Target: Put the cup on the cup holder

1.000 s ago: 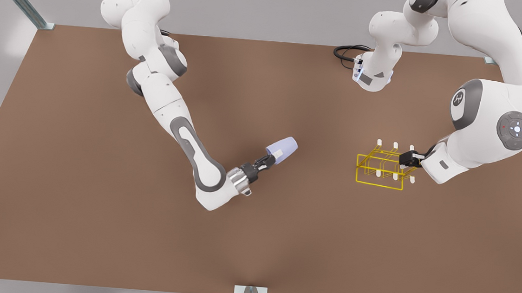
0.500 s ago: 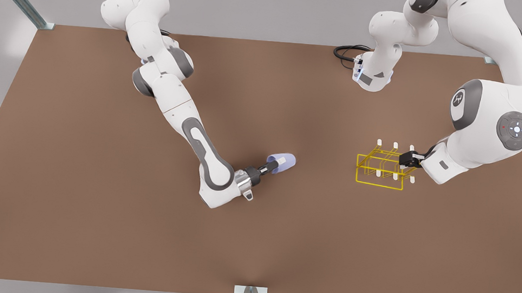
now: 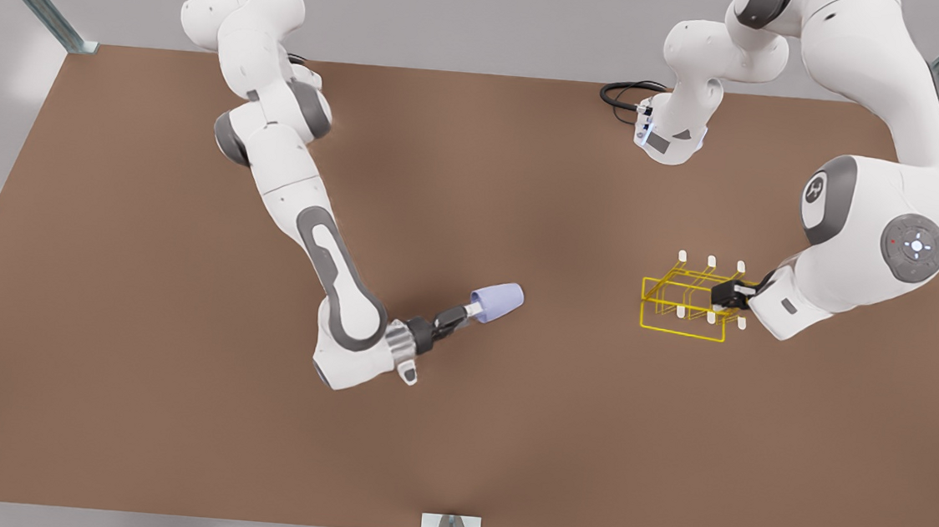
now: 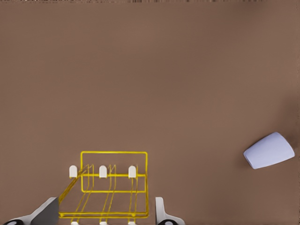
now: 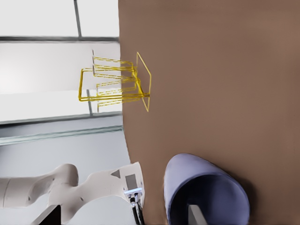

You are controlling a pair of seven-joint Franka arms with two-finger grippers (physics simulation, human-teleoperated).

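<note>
At the rim of the small lavender-blue tapered cup (image 3: 498, 303), our right gripper (image 3: 460, 313) has its jaws open wide, one finger (image 5: 197, 214) inside the dark mouth. The cup lies on its side on the brown table (image 3: 173, 408), well apart from the yellow thin-wire cup holder (image 3: 688, 306). Our left gripper (image 3: 727, 295) sits at that rack's end, jaws spread either side of the frame.
</note>
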